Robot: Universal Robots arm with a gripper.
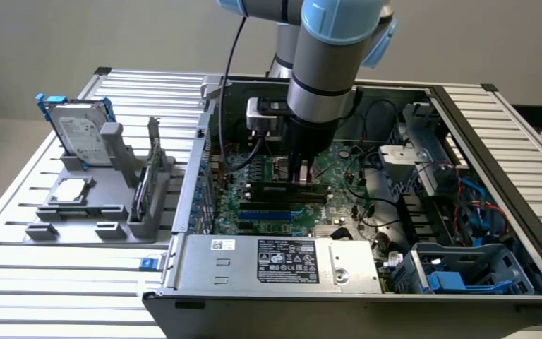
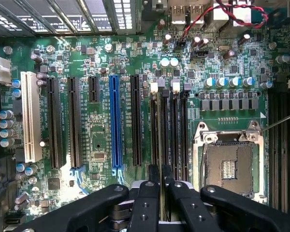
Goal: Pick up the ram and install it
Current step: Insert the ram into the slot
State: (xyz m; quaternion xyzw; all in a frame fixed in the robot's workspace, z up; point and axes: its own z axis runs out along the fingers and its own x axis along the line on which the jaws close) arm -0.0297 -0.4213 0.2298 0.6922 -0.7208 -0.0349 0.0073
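The arm reaches straight down into the open computer case (image 1: 497,176), and the gripper (image 1: 298,178) sits low over the green motherboard (image 2: 101,140). Its two black fingers (image 2: 148,193) are drawn narrow, pinching the ram (image 2: 161,145) between them. In the wrist view the stick runs edge-on as a thin line straight out from between the fingertips, lined up with the row of black memory slots (image 2: 176,130) with white latches at their far end. From the exterior view the ram (image 1: 290,188) shows as a long dark strip just under the fingertips, lying along the slots at board level. Whether it is fully pressed home I cannot tell.

Just to one side of the gripper lies the open processor socket (image 2: 228,164) with its metal frame. On the other side stand the long expansion slots, among them a blue slot (image 2: 116,123) and, farther off, a white slot (image 2: 31,116).

Below the gripper in the exterior view, at the near edge of the case, sits the grey power supply (image 1: 281,260) with its labels. Well away from the gripper, on the exterior view's left, a grey holder (image 1: 101,205) stands on the slatted table (image 1: 54,282); it carries a hard drive (image 1: 78,131) standing upright, a square silver processor chip (image 1: 71,191) lying flat, and an upright card (image 1: 150,169) with a metal bracket.
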